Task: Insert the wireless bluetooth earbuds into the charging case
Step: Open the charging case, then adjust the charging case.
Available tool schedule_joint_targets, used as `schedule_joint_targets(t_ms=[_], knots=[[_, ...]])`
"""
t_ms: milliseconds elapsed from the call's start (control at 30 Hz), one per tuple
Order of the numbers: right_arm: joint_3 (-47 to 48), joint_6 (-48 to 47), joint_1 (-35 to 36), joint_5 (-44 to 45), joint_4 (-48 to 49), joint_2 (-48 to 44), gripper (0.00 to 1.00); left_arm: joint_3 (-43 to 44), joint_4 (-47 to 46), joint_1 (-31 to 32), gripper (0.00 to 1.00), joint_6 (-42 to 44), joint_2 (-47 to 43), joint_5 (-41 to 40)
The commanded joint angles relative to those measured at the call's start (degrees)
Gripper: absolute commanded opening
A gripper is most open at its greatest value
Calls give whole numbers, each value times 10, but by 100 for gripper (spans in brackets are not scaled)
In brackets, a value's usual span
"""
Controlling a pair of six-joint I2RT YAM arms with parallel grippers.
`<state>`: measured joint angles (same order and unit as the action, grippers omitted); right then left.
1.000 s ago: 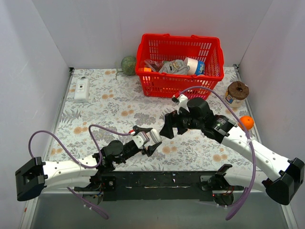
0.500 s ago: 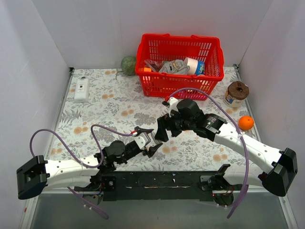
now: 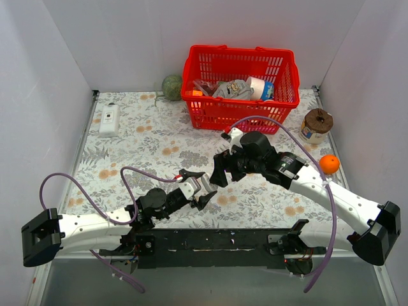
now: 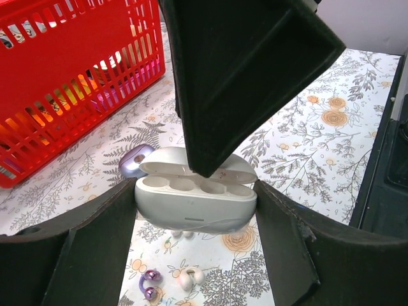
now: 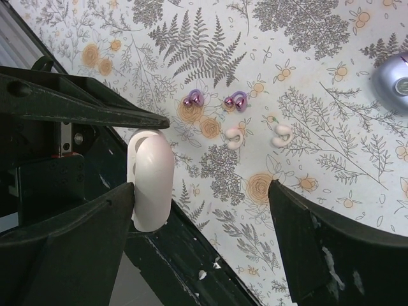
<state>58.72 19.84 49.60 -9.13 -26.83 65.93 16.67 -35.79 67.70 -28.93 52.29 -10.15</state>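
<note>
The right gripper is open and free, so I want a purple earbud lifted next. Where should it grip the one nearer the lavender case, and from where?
Probably straight down from above: that purple earbud lies flat on the table, a tiny curved loop. Close the right gripper across the loop's outer sides, keeping clear of the other purple earbud beside it.
</note>
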Motion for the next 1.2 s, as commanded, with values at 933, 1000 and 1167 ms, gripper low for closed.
schedule_joint_targets(t_ms=[933, 1000, 1167], knots=[[-10, 4, -15, -63, 57, -13, 67, 23, -13, 9, 0, 12, -5, -5], [-11, 2, -15, -68, 58, -11, 66, 24, -16, 9, 0, 12, -5, -5], [-14, -1, -14, -80, 59, -1, 61, 25, -20, 9, 0, 12, -2, -5]])
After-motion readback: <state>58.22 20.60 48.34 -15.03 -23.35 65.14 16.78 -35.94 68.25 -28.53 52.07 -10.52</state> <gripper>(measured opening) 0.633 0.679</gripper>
